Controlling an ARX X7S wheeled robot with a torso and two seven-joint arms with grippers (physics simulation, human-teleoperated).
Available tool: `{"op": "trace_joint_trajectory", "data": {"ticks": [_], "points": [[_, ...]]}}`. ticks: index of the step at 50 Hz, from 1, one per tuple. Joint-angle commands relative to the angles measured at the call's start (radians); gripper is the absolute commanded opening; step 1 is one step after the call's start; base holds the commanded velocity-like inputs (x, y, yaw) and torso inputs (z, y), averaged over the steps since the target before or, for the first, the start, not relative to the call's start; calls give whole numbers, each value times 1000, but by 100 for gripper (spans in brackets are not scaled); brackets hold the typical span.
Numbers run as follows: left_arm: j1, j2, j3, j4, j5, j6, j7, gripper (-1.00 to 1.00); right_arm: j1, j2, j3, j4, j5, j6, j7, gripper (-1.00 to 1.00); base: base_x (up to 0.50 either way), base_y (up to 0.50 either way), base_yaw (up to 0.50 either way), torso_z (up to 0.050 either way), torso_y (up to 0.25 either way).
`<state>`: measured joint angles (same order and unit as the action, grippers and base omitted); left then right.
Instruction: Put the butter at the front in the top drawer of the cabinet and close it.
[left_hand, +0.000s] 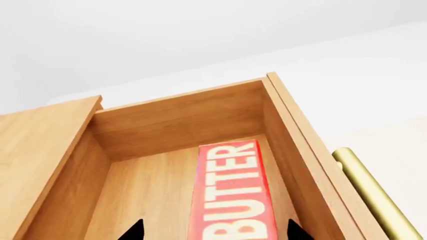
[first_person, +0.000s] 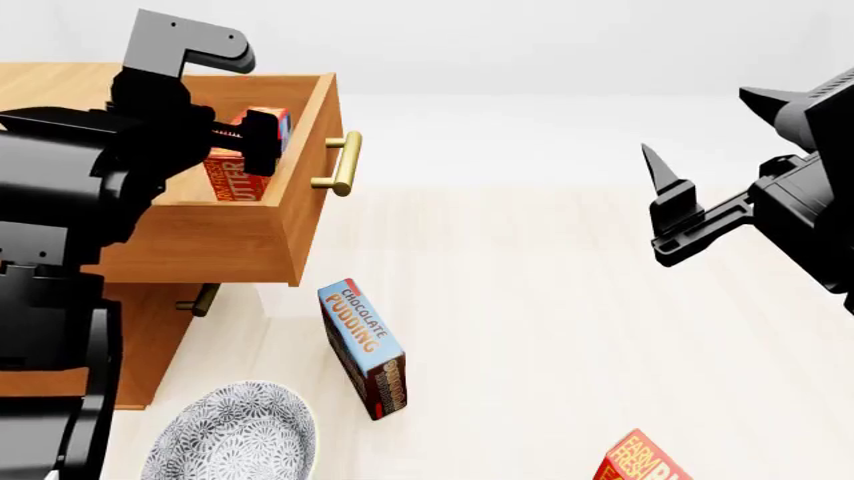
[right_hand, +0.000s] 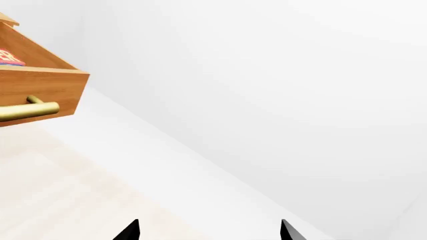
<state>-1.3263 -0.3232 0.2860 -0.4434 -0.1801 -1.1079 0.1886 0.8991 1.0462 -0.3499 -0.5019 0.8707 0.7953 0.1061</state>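
Standing out in white capitals along the red carton is the word "BUTTER", plain in the left wrist view, where the butter (left_hand: 230, 195) lies inside the top drawer (left_hand: 180, 117) between the two dark fingertips (left_hand: 135, 231) of the left gripper (first_person: 247, 140). From the head view the carton (first_person: 240, 172) sits within the pulled-out drawer (first_person: 220, 235), its lettering partly readable as "UTTER" under a line of small yellow print too fine to read. The left jaws stand on either side of the carton; whether they press on it I cannot tell. The brass bar handle (first_person: 340, 163) juts from the drawer front to the right, and the cabinet (first_person: 147, 330) stands below at the far left, a lower handle (first_person: 198, 299) peeping from under the open drawer.

On the pale floor, near and right of the cabinet, a blue-and-brown box (first_person: 363, 347) reads "CHOCOLATE PUDDING". A patterned grey bowl (first_person: 234, 437) sits nearer still, to the left of that box. At the near edge, well to the right, the corner of a second red carton (first_person: 641, 462) shows "FARM FRESH".

The right gripper (first_person: 674, 205) hangs over bare floor, well apart from the drawer, its jaws spread wide with nothing between them. Nothing blocks the drawer's front.
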Motion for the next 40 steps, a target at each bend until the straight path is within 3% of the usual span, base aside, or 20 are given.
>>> {"op": "trace_joint_trajectory", "data": {"ticks": [1, 15, 40], "points": [[-3, 8, 2, 8, -40, -7, 16, 100, -6, 2, 3, -1, 2, -4, 1, 100, 0, 0, 0, 0, 0], [-8, 6, 4, 19, -48, -12, 23, 100, -11, 1, 4, -3, 2, -6, 5, 100, 0, 0, 0, 0, 0], [-186, 33, -31, 30, -81, -13, 45, 100, 15, -23, -14, 8, -9, 5, 1, 100, 0, 0, 0, 0, 0]]}}
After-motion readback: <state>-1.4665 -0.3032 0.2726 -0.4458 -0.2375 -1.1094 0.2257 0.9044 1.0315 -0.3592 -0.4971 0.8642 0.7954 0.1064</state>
